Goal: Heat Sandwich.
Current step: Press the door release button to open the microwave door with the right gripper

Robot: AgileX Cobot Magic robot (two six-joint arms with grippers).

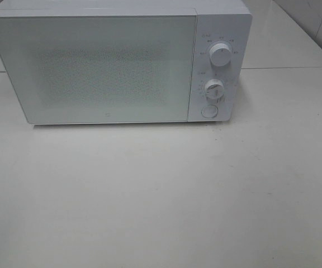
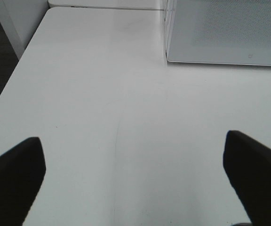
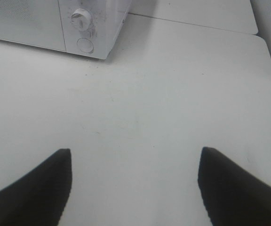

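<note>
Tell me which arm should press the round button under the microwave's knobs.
Right, likely. The button sits on the microwave's right end, ahead of the open right gripper; the left gripper faces only the door's left corner.

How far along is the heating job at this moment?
Nothing looks done: the microwave door is shut and no sandwich shows in any view; behind the frosted door I cannot tell. In hand: nothing; the left gripper and right gripper hang open and empty over the white table. Left, probably: opening that door, loading, turning the dials.
</note>
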